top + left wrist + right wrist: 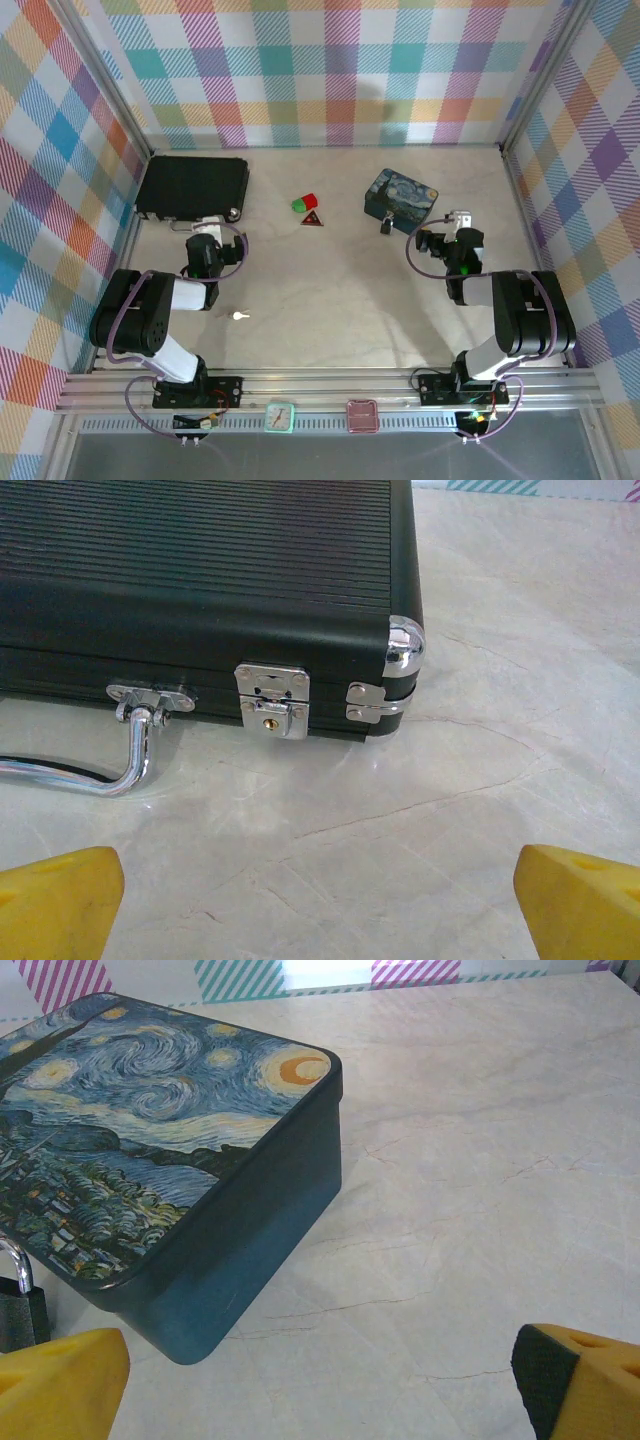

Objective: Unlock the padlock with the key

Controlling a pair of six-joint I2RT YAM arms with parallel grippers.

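Tiny dark padlock w/ thin silvery shackle (386, 226) stands on the pale marbled counter (330, 290), right of centre in top view, just beside the blue swirly-painted rectangular tin (400, 195). Tiny silvery-white key (238, 316) lies lower left of centre, well apart from the padlock. Left gripper (320, 910): yellow fingers (60, 905) wide apart, nothing btwn, facing the black ribbed case w/ chrome latch (200, 570). Right gripper (320, 1390): also spread wide, empty, near the tin; padlock at lower-left edge of its wrist view.

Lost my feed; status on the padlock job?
Left claw open, empty. Right claw open, empty. Key lying free, untouched. Padlock beside blue painted tin, nothing blocking.
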